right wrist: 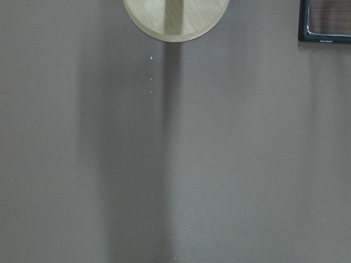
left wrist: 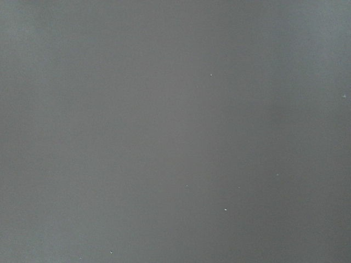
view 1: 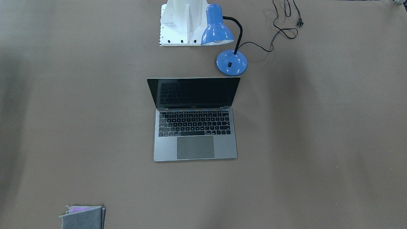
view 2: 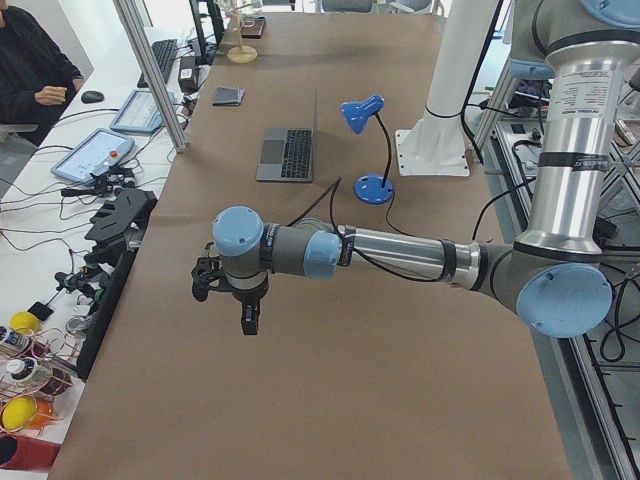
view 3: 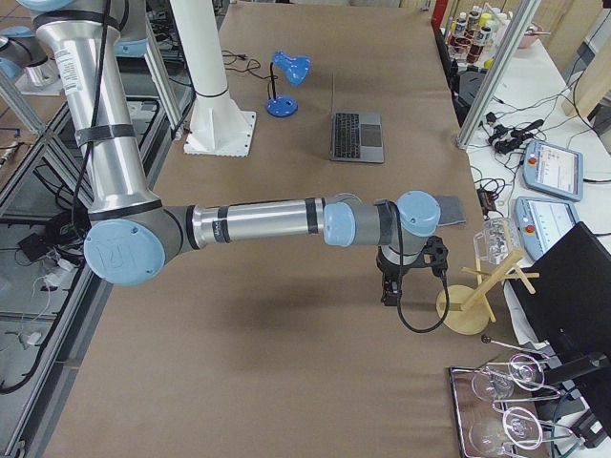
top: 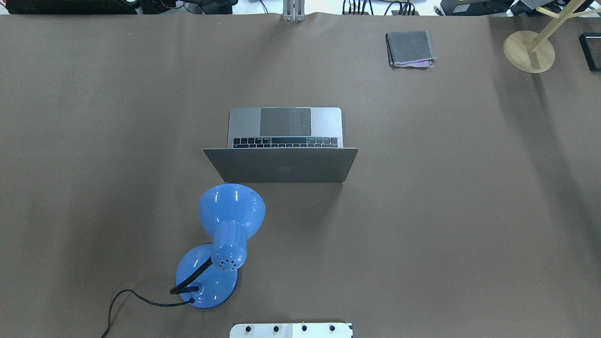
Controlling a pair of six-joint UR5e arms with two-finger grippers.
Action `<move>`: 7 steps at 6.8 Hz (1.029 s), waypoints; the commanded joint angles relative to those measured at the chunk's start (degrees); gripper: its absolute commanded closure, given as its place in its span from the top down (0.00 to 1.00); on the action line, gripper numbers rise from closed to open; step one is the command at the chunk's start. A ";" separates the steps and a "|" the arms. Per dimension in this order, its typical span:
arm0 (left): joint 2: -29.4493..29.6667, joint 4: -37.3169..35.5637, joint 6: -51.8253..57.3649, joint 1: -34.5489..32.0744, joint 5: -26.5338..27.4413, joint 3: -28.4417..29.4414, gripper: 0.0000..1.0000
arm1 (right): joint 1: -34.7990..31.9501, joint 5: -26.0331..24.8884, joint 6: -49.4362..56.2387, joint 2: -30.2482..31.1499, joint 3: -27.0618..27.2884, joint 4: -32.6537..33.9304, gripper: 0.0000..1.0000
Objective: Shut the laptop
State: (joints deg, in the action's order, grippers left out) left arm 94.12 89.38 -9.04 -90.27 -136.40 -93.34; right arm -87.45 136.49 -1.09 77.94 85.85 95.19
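Note:
The laptop (view 1: 194, 133) stands open in the middle of the brown table, its dark screen upright and tilted slightly back. In the overhead view its grey lid (top: 281, 164) with the apple logo faces the robot. It also shows in the left side view (view 2: 288, 152) and the right side view (view 3: 356, 135). My left gripper (view 2: 248, 320) hangs over the table's left end, far from the laptop. My right gripper (view 3: 389, 294) hangs over the right end, also far from it. Both show only in the side views, so I cannot tell if they are open or shut.
A blue desk lamp (top: 225, 225) stands between the robot base (view 1: 181, 22) and the laptop lid, its cord (view 1: 283, 28) trailing on the table. A folded grey cloth (top: 409, 48) lies at the far edge. A wooden stand (top: 529, 51) is near the right gripper.

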 commanded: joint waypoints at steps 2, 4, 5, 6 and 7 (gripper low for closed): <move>-0.08 0.00 0.24 0.01 0.00 0.00 0.98 | 0.00 0.09 -0.23 0.02 0.02 0.00 1.00; -0.08 0.09 0.25 0.01 -0.09 0.00 0.98 | 0.00 0.18 -0.40 0.02 -0.07 0.00 1.00; -0.08 0.87 0.25 0.01 -0.09 0.00 0.98 | 0.00 0.44 -0.40 0.02 -0.07 0.09 1.00; -0.08 0.88 0.25 0.01 -0.09 0.00 0.98 | 0.00 0.44 -0.40 0.02 -0.07 0.00 1.00; -0.08 0.88 0.25 0.01 -0.09 0.00 0.98 | 0.00 0.53 -0.49 0.02 0.02 0.00 1.00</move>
State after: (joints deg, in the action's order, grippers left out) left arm 94.05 90.18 -8.79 -90.26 -136.49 -93.34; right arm -87.45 136.93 -1.51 77.96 85.80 95.21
